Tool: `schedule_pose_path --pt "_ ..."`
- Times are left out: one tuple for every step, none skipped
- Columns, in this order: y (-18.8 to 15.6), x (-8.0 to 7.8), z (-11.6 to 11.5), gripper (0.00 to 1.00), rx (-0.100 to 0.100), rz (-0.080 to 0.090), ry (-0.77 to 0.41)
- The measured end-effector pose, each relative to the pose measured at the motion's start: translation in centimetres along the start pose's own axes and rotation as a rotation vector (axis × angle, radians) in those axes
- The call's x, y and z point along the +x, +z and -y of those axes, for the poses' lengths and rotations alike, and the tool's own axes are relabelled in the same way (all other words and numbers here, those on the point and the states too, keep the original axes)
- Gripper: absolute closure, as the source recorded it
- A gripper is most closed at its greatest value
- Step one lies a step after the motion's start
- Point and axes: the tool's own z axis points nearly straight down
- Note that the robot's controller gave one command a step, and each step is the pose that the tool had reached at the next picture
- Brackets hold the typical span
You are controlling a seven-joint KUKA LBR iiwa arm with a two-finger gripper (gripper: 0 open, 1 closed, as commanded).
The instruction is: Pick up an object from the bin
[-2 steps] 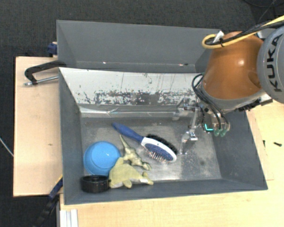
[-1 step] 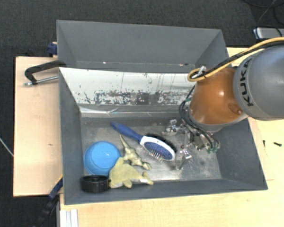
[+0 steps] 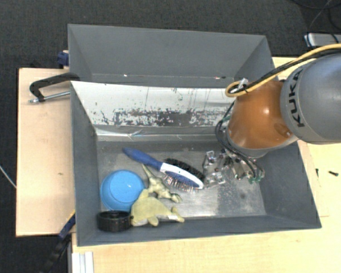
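Bin (image 3: 82,152): grey metal, with sloping walls. Its loose things lie on the left half of the floor.
Black ring (image 3: 113,221): a low round cap in the near left corner, touching the blue ball's lower edge.
Blue ball (image 3: 122,189): a round, light-blue thing against the left wall, just above the ring.
Yellow-green toy (image 3: 152,210): a pale, limp figure with small limbs, lying beside the ball along the near wall and reaching up to the brush.
Brush (image 3: 162,167): its blue handle points to the upper left and its white bristled head to the lower right. It lies slantwise mid-floor, with a dark oval thing (image 3: 186,166) just behind the head.
Gripper (image 3: 215,172): low over the floor, just right of the brush head. The brush is the nearest thing to it.
Grip state: cannot be told, because the metal parts there blur together. Whether they touch the brush head also cannot be told.
Orange cover (image 3: 253,121): the rounded wrist shell above the gripper, with cables (image 3: 284,67) looping over it.
Arm (image 3: 315,98): a grey link entering from the right over the bin's rim.
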Motion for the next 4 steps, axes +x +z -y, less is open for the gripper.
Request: schedule_pose_path --pt "-19.2 0.8 -0.4 1.0 0.005 0.015 -0.084" --pt "-12.1 -3.6 -3.2 1.0 -0.002 -0.002 0.059" --pt "-12.4 -3.5 -3.0 0.0 0.0 0.002 0.061" --pt "0.8 0.4 -4.7 0.0 0.001 0.009 0.039"
